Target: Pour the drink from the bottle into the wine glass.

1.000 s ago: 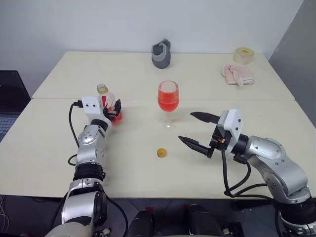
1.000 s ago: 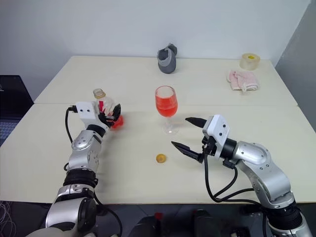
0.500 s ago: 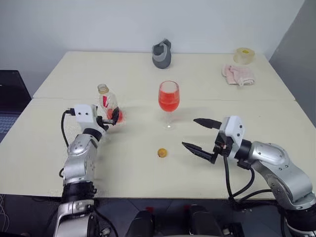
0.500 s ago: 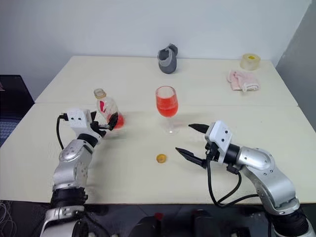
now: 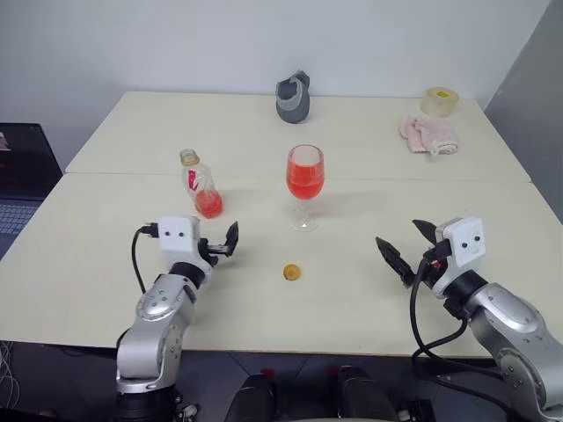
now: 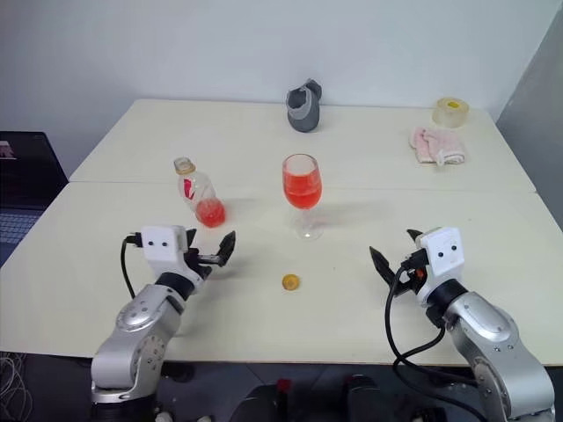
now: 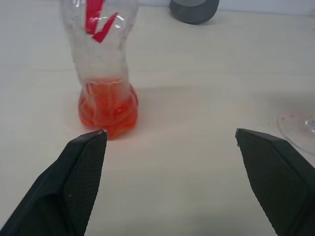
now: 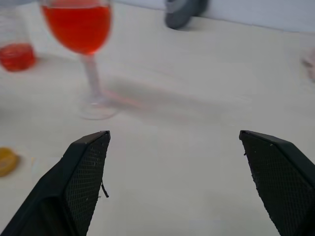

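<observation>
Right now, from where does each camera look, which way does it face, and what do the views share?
Left eye: on the head, looking forward and down at the table; both arms show.
Right eye: beside it, same scene: bottle, wine glass, cap.
Left wrist: faces the bottle past the open left pincer.
Right wrist: faces the wine glass past the open right pincer.
Shared: both wrist views catch the bottle, the glass's foot and the grey cup.

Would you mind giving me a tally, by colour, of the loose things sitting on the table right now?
Clear, holding red-orange drink: 2, the bottle and the wine glass
Grey: 1, the cup-like object
Pink: 1, the cloth
Pale yellow: 1, the tape roll
Yellow-orange: 1, the cap
Total: 6
</observation>
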